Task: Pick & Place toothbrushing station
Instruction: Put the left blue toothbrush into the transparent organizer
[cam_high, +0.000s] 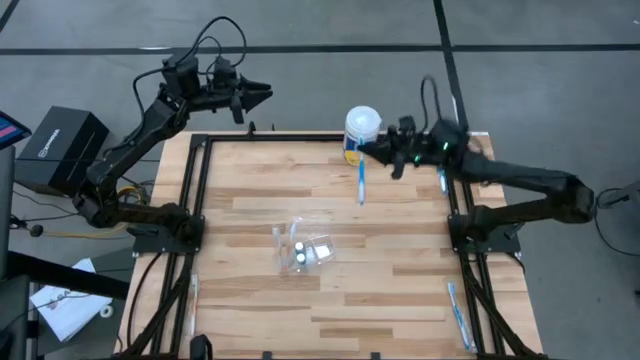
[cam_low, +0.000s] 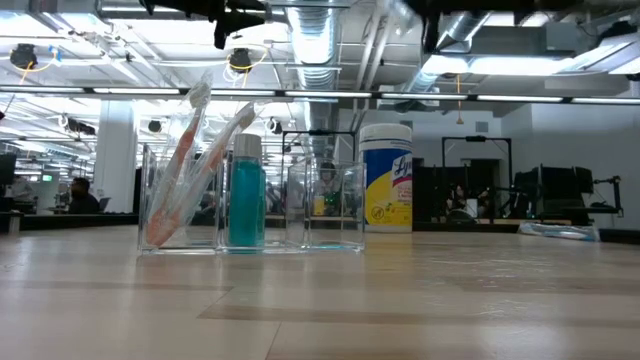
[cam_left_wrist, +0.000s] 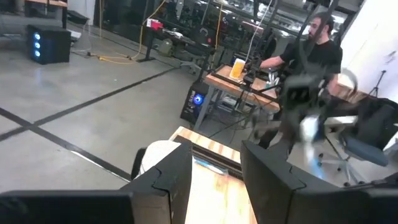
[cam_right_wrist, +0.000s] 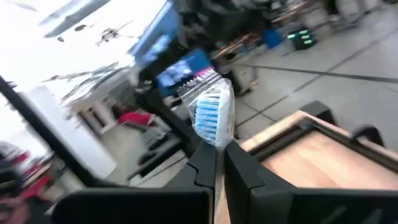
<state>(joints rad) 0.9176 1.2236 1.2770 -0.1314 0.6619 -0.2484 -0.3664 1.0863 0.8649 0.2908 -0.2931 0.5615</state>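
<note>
Two dark arms stand over my pale wooden surface (cam_high: 400, 260). The white wipes canister with yellow label (cam_high: 361, 130) sits at the far edge. The clear plastic compartment organiser (cam_high: 303, 248) rests near the middle, holding pink toothbrushes (cam_low: 178, 180) and a teal tube (cam_low: 246, 195). The right claw (cam_high: 366, 150) hangs beside the canister, clamped on a blue-bristled wrapped toothbrush (cam_high: 361, 180). The left claw (cam_high: 262, 95) hovers beyond the far-left corner, fingers (cam_left_wrist: 168, 180) parted, holding nothing.

Blurred toothbrush head (cam_right_wrist: 214, 118) above the right pincer (cam_right_wrist: 219, 165); handle sticking out past its closed fingers.
</note>
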